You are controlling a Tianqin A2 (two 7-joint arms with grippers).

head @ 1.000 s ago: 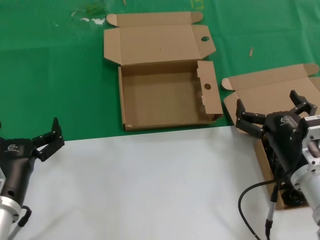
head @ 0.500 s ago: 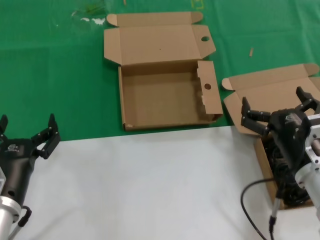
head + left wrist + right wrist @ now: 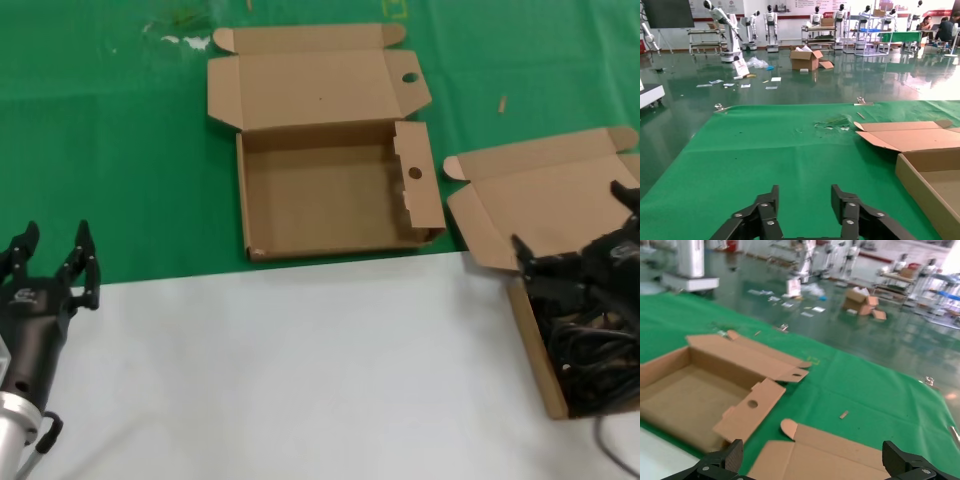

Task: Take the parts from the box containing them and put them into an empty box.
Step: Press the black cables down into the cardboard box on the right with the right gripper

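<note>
The empty box lies open on the green cloth, with round finger holes in its side flap and lid tab; it also shows in the right wrist view and the left wrist view. The box containing the parts is at the right edge, its plain lid folded back. Black coiled cable bundles lie inside it. My right gripper is open, low over this box, its fingers spread wide above the lid. My left gripper is partly open and empty at the far left.
A white table surface fills the near half; a green cloth covers the far half. A small scrap lies on the cloth beyond the right box. In the left wrist view my left gripper hovers over bare cloth.
My right gripper has moved right, over the box with the cables. My left gripper has partly closed, its fingers now pointing straight ahead.
</note>
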